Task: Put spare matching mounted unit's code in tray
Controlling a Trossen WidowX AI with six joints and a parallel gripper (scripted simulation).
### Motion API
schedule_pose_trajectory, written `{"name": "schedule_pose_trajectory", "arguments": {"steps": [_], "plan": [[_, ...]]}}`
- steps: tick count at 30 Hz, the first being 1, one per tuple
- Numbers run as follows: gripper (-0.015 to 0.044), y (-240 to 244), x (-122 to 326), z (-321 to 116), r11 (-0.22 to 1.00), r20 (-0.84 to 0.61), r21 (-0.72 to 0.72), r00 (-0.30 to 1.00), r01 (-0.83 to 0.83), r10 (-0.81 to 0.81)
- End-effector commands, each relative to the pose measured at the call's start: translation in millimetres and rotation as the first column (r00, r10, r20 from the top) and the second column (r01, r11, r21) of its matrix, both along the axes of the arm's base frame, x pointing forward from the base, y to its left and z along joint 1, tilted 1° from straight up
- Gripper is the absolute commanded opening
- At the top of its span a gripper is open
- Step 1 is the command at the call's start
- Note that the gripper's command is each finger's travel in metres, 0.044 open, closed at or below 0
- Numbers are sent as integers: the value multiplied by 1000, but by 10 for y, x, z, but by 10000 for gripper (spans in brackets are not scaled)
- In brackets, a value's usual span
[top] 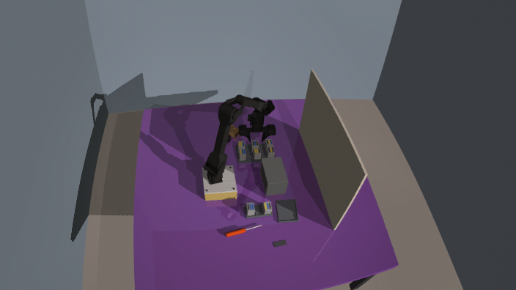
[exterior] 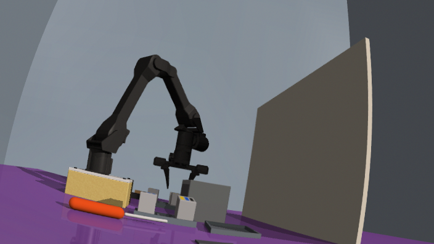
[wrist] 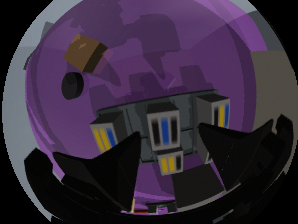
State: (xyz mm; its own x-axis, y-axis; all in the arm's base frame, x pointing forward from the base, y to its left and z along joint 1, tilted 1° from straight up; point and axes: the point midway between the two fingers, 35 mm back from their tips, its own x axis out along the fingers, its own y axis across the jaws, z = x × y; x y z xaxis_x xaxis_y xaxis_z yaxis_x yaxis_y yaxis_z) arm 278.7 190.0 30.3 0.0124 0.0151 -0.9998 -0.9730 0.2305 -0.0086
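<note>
the black gripper [top: 257,138] [exterior: 179,183] [wrist: 170,131] is hanging over the far rack [top: 249,157] [exterior: 161,204] [wrist: 187,112], pointing down. its two fingers are standing wide apart, and they are holding nothing. six little gray blocks with colored stripes are standing in that rack, in two rows of three. in the wrist view, a block with dark, blue and dark stripes [wrist: 163,127] is showing between the fingertips, but they are not pinching it.

the tray [top: 286,221] [exterior: 232,231] is lying flat on the purple table [top: 205,264] [exterior: 37,228]. beside it, the near rack [top: 259,209] [exterior: 185,222] is holding two more striped blocks. i am not seeing the code on the mounted unit's back, so i cannot tell which spare is matching. the big gray box [top: 273,170] [exterior: 211,200] is sitting between the far rack and the tray.

an orange screwdriver [top: 235,233] [exterior: 96,207] is lying near the two blocks. a tall board [top: 330,154] [exterior: 308,138] is standing on the other side of the big box. a brown block [top: 234,132] [wrist: 82,52] is resting near the far rack, close to a round black thing [wrist: 73,86].
</note>
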Motion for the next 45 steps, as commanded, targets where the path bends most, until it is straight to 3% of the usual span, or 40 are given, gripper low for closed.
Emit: {"name": "schedule_pose_trajectory", "arguments": {"steps": [1,22,45], "plan": [[300,-18,-29,-107,1000,-11,-6,1000,-6,6],[300,-31,-52,-446,1000,-11,-7,1000,-6,6],[300,-31,-53,-456,1000,-11,-7,1000,-6,6]]}}
